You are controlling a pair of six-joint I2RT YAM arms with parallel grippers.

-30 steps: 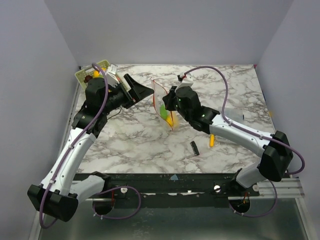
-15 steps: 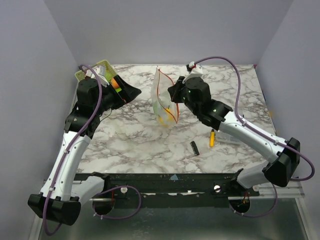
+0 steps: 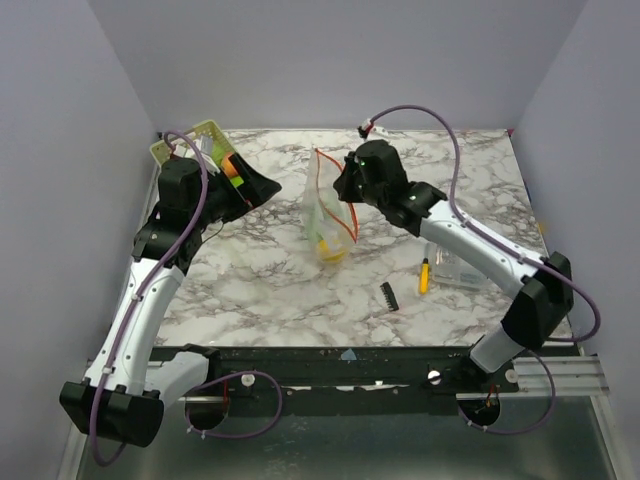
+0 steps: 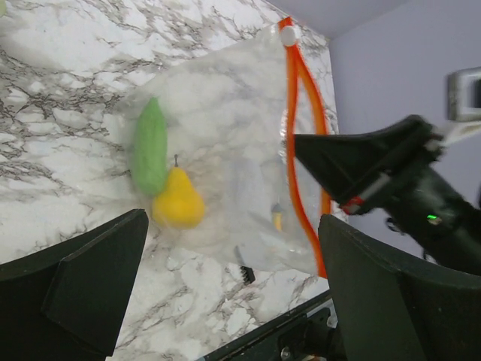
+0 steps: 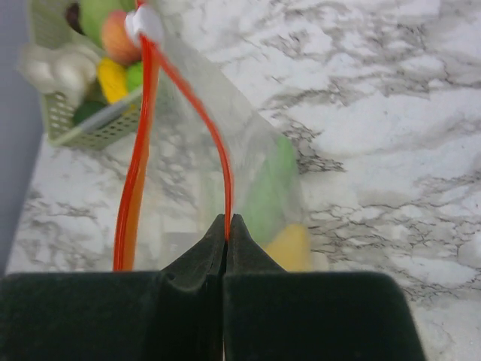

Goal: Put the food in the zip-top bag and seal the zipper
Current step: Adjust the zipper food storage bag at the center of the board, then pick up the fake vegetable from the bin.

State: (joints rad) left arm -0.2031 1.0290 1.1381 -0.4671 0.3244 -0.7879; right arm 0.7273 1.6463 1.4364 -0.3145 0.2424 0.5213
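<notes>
The clear bag (image 3: 325, 215) is held up over the middle of the worktop (image 3: 270, 290), somewhat toward the far edge, with its lower end down at the marble; whether it touches cannot be told. The right tool (image 3: 346, 190) is closed tight on one lip of the orange zipper (image 5: 139, 165), fingers pressed together on the strip. The other lip is bowed away, so the mouth is left open. Both lips are joined at a white slider (image 5: 144, 22) at the far end. A yellow pear (image 4: 178, 203) and a green piece (image 4: 150, 154) are seen inside the bag, touching each other near its bottom. The left tool (image 3: 262, 186) is held near the far left corner, aimed at the bag, well apart from it, fingers spread wide with nothing seen between them. More food (image 5: 113, 37) is left in the green basket (image 3: 190, 140) at the far left corner. A yellow-handled screwdriver (image 3: 424, 275) lies toward the near right.
</notes>
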